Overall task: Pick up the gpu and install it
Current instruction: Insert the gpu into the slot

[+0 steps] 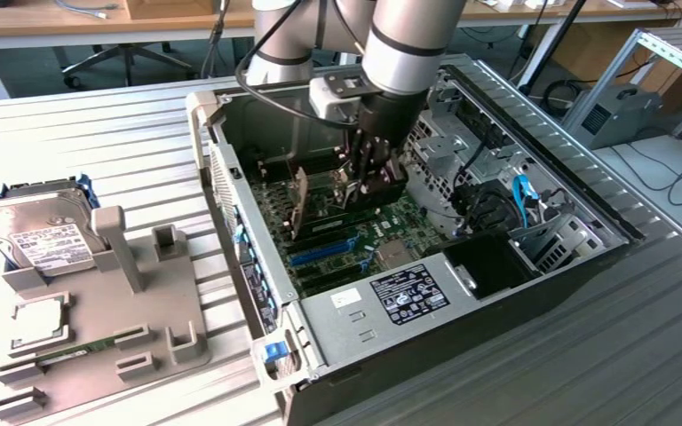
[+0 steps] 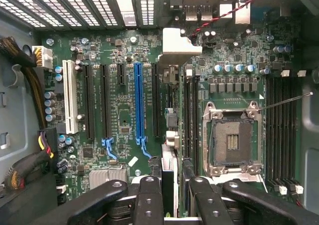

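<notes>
1 gpu (image 2: 169, 135) is pinched edge-on in my gripper (image 2: 172, 195), held upright over the motherboard (image 2: 114, 51) so its edge can meet an expansion slot (image 2: 155, 100).

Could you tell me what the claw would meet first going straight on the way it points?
Probably the motherboard, near the black slot beside the blue slot; the gpu that the claw holds would touch first. Depth is unclear.

Lab or workshop: slatted metal workbench (image 1: 104, 142), open PC case (image 1: 436, 293), office chair (image 1: 122, 58), wooden desks (image 1: 33, 18) behind
</notes>
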`<act>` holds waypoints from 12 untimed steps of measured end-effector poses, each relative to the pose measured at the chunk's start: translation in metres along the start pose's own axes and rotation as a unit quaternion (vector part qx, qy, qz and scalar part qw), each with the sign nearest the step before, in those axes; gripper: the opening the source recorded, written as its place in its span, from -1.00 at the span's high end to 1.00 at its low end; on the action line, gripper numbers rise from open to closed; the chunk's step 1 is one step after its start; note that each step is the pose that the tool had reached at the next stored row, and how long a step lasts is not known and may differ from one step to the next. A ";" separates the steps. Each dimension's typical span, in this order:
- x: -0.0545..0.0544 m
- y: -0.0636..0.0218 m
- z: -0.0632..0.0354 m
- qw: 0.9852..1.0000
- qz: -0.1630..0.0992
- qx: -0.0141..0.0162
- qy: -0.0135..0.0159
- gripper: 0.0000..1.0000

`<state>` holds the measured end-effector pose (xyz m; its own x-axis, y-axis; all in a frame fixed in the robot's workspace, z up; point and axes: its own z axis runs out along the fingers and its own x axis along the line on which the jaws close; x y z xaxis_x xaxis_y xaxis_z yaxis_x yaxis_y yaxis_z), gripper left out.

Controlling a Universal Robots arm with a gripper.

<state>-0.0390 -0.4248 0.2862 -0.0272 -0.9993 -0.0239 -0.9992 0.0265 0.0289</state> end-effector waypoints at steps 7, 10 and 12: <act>0.002 -0.0002 0.0023 1.000 0.000 0.000 0.000 0.48; 0.002 -0.0002 0.0032 1.000 0.000 0.000 0.000 0.48; 0.002 -0.0002 0.0038 1.000 0.000 0.000 0.000 0.48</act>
<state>-0.0389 -0.4271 0.2823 -0.0271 -0.9993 -0.0240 -0.9992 0.0264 0.0289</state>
